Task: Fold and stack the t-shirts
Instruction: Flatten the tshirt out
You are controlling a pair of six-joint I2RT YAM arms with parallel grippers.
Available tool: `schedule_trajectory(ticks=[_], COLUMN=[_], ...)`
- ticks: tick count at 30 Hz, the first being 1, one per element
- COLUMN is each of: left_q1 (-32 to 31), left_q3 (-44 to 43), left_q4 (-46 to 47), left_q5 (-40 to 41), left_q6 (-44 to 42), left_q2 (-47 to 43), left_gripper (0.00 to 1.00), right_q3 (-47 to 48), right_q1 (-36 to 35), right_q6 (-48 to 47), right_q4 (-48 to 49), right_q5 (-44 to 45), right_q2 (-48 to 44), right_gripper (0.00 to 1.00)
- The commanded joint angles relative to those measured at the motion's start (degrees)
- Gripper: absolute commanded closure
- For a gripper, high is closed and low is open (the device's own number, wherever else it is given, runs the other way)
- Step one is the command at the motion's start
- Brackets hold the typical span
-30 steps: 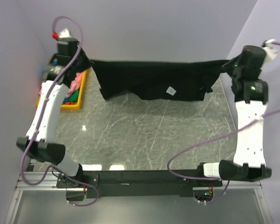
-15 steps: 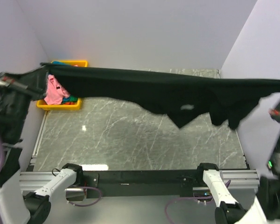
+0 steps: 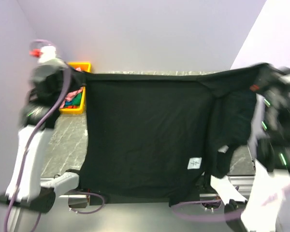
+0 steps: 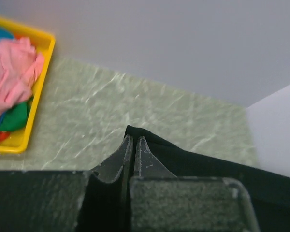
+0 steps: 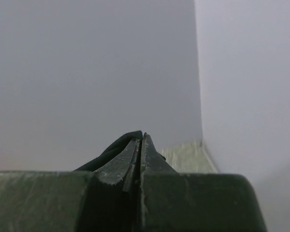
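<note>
While the black t-shirt (image 3: pixel 145 130) hangs spread like a curtain, both of your hands are clamped on its upper edge. The left hand (image 4: pixel 134 141) pinches one corner just beside the yellow tray (image 4: pixel 41 82). The right hand (image 5: pixel 141 136) pinches the opposite corner, well apart from the tray at the far side of the surface (image 4: pixel 135 111). Neither hand shows any gap between its fingers; dark cloth is caught in each.

The held edge is the long axis. It runs straight away from the tray, sloping up to the right hand, and the body drops from it, with the white tag (image 3: pixel 195 164) low on the end away from the tray. The pink t-shirt (image 4: pixel 14 77) and teal t-shirt (image 4: pixel 12 118) lie bunched inside the tray, not yet folded.

Your next move probably turns on that edge. Lower both hands together so it stays taut and becomes level, and the shirt should settle flat beside the tray. Your left arm is the one nearer the tray, so watch that its corner does not drape over the rim.
</note>
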State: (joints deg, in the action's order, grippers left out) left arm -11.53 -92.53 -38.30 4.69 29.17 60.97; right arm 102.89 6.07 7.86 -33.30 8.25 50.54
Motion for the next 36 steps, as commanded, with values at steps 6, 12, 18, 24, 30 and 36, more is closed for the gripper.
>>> schedule_trajectory(ticks=[6,12,18,24,30,36], left_q1=[1.7,5.0,7.5,9.2,9.4,9.4], left_q3=[19.0,16.4,1.3,-8.4,-11.1,-8.5], left_q4=[17.4,24.9,21.5,19.0,15.1,12.4], left_q5=[4.6,0.5,-3.8,-5.7,-6.3,-5.3], left_q6=[-2.5,-2.2,-3.8,-4.4,-5.2,-5.7], left_q2=[15.9,36.2,56.8,64.4,63.7,60.1], left_gripper=[0.99,0.99,0.99,0.99,0.99,0.99], right_q3=[-26.7,-30.2,-19.3,-10.9,-7.8,-12.3], right_q1=[-1.1,-1.7,-1.6,-1.6,-1.7,-1.7], right_q6=[-3.8,-2.6,-0.1,2.9,8.3,13.8], right_q4=[17.7,23.9,20.2,14.5,6.5,1.8], right_q5=[-10.2,-11.2,-12.1,-12.8,-13.3,-11.4], right_q2=[13.2,31.3,51.2,59.8,59.6,54.7], right_gripper=[1.00,1.00,1.00,1.00,1.00,1.00])
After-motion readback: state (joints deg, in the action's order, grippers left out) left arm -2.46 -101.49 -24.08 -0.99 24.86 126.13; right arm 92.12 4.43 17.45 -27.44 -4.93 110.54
